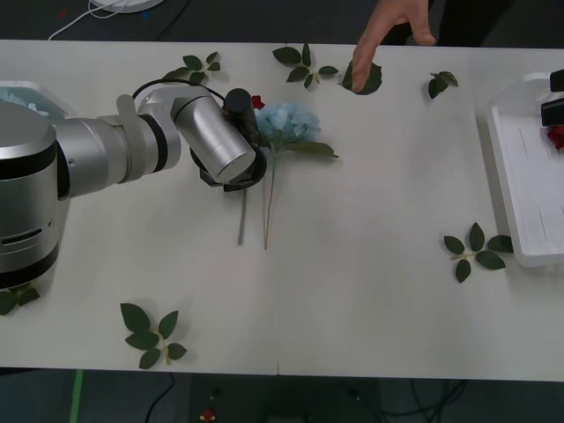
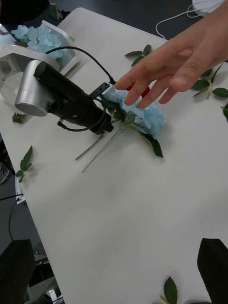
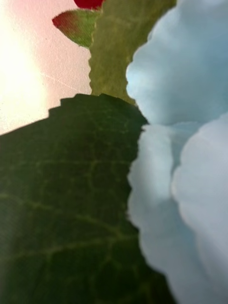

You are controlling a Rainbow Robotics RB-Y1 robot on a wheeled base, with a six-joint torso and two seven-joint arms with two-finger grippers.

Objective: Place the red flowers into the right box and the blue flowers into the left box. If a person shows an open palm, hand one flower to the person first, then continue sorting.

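1. The blue flower (image 1: 286,122) lies at upper centre of the desk (image 1: 352,300), its stem running toward the lower frame
2. The left gripper (image 1: 249,119) sits just left of its head, with a red flower (image 1: 257,102) at the upper side
3. A hand (image 1: 388,35) reaches in from the top edge, right of them
4. The right box (image 1: 520,189) lies at the right edge; the left box (image 1: 26,92) at the upper left

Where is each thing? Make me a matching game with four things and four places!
Things:
1. pale-blue fluffy flower head
2. person's hand
3. white shallow plastic tray
4. loose green leaf sprig

Places:
A. far table edge
B. table's right end
C. near table edge
D. middle of the table

Pairs: 1-D, 2-A, 3-B, 4-C
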